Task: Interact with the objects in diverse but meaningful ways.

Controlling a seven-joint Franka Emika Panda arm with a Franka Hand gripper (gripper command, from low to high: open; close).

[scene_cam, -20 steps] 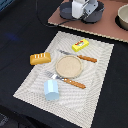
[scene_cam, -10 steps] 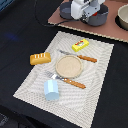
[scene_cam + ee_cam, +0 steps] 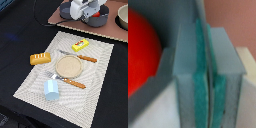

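Note:
My gripper (image 3: 90, 12) is at the rim of a grey pot (image 3: 101, 20) on the brown board at the back, and the arm hides much of the pot. In the wrist view the teal pads (image 3: 201, 85) stand a little apart with nothing showing between them. A red tomato (image 3: 140, 50) lies in the pot right beside the fingers, and a sliver of it shows in the exterior view (image 3: 93, 15). On the striped mat lie a bread loaf (image 3: 40, 58), a yellow packet (image 3: 80, 45) and a light-blue cup (image 3: 51, 90).
A tan plate (image 3: 68, 65) sits mid-mat between an orange-handled knife (image 3: 82, 57) and fork (image 3: 69, 81). The grey pot (image 3: 65, 10) also shows on the exterior view's left of the arm. A bowl-like pot (image 3: 123, 17) is at the right edge. The brown board (image 3: 112, 31) borders the mat.
My gripper has drifted slightly toward the exterior view's right at the pot. The things on the mat have not moved.

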